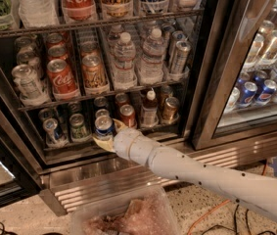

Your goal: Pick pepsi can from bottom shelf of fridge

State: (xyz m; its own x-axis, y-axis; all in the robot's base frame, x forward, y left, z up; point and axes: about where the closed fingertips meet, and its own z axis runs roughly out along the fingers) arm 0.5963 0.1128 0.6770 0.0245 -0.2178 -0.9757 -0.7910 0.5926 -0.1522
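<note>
Tool (107, 132) is at the front of the thin dark wire bottom shelf (77, 143) (the bench for this pick) inside the tall stainless-steel glass-door fridge (226, 82). It reads as clamped on the short dark-blue aluminium pepsi can (103, 128): tan pads (101, 145) hug it low on one side and higher on the other, no gap visible. The long white jointed arm (201, 175) comes in low from the right, just above the slatted steel grille (94, 189). My guess is that this keeps it clear of the rack overhead and lets it take the can side-on. The drinks stand in front-to-back files, so the front can is reachable without touching the ones behind. Neighbours are tight: a green-and-silver can (78, 127) is near on the camera's left and a red can with a silver lid (127, 115) just beside on the right, so a straight pull outward looks like the safe exit. The pepsi can is upright, with its silver top and pull-tab facing the camera and a dark blue wall with a paler patch. The logo is not readable from here. Can't tell whether its base rests on the bench, because the tool hides it.
</note>
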